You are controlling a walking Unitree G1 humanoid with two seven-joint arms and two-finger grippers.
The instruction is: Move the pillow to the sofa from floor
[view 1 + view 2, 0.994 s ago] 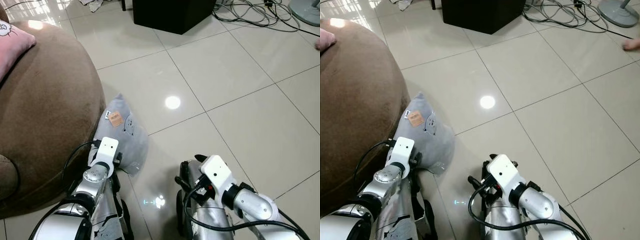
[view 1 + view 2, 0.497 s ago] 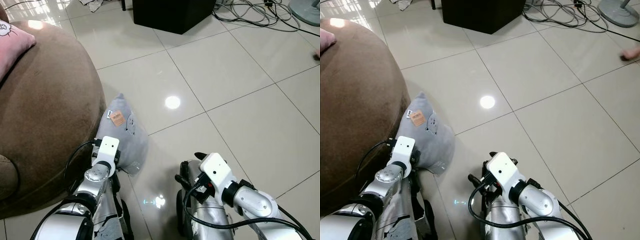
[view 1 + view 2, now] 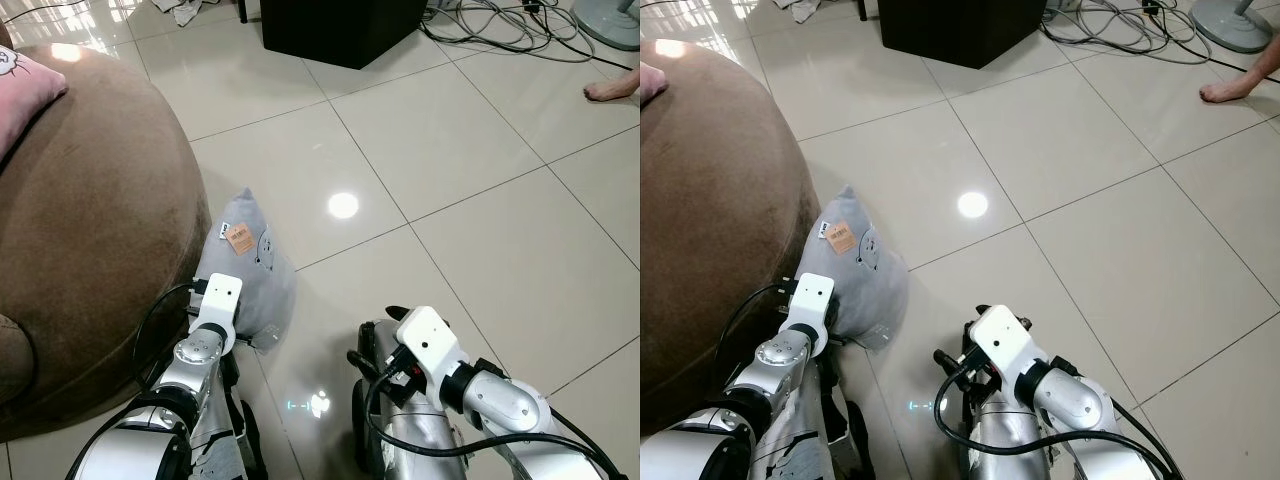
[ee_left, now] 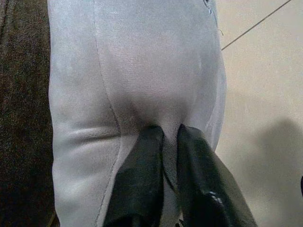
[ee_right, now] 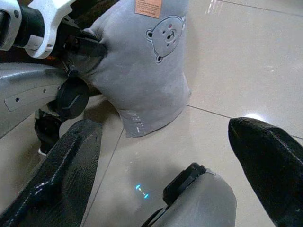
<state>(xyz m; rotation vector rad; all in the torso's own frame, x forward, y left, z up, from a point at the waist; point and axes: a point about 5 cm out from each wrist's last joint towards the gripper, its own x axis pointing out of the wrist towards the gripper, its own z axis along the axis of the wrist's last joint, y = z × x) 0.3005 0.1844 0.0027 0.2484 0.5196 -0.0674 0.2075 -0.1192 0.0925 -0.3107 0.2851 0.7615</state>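
Observation:
A grey pillow (image 3: 252, 268) with a bear print and an orange tag stands on its edge on the tiled floor, leaning against the brown sofa (image 3: 90, 210). My left gripper (image 4: 169, 135) is shut on a fold of the pillow's near lower edge, and its two black fingers (image 5: 87, 47) pinch the fabric close to the sofa's base. My right gripper (image 5: 163, 127) hangs open well above the floor, to the right of the pillow and apart from it, with nothing between its fingers.
A pink cushion (image 3: 25, 85) lies on the sofa's top. Far ahead stand a black box (image 3: 340, 25), a tangle of cables (image 3: 500, 25) and a fan base (image 3: 612, 15). A person's bare foot (image 3: 608, 90) rests on the tiles at the far right.
A person's foot has moved further into view at the far right. My left wrist has edged slightly to the right with the pillow; the right arm has barely moved.

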